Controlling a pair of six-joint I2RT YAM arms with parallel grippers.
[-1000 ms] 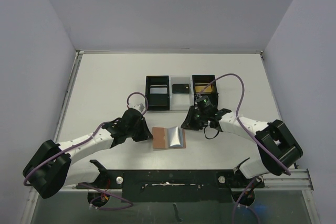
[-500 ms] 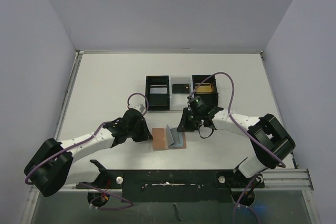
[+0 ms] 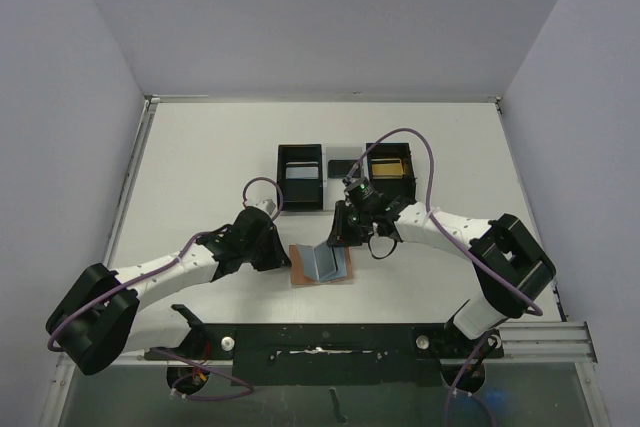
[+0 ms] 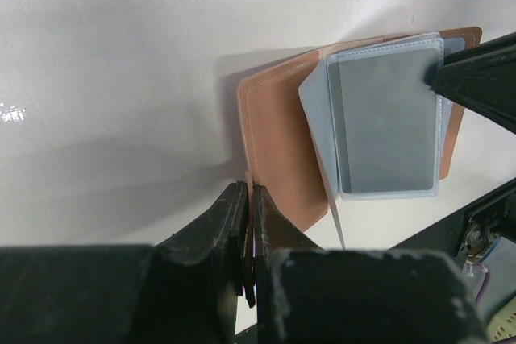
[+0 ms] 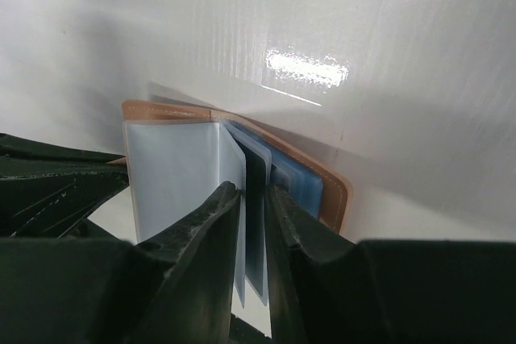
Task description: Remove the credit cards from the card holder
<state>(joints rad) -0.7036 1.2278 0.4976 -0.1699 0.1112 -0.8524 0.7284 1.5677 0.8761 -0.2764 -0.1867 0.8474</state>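
The open wallet (image 3: 300, 265) is laid on the table (image 3: 200, 167), and a grey card (image 4: 385, 122) is seen in its clear sleeves (image 5: 173, 183). Its left edge is pinched by the closed left gripper (image 4: 248, 195). One of the sleeves is nipped between the right gripper's (image 5: 254, 195) narrow fingers. A gold card (image 3: 390, 165) is kept in the tray (image 3: 281, 177).

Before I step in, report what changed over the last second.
The right gripper slid slightly left over the wallet. A clear sleeve stands up between its fingers; a firm pinch isn't clear. The left gripper stayed shut on the wallet's left edge, and wallet and tray kept their places.
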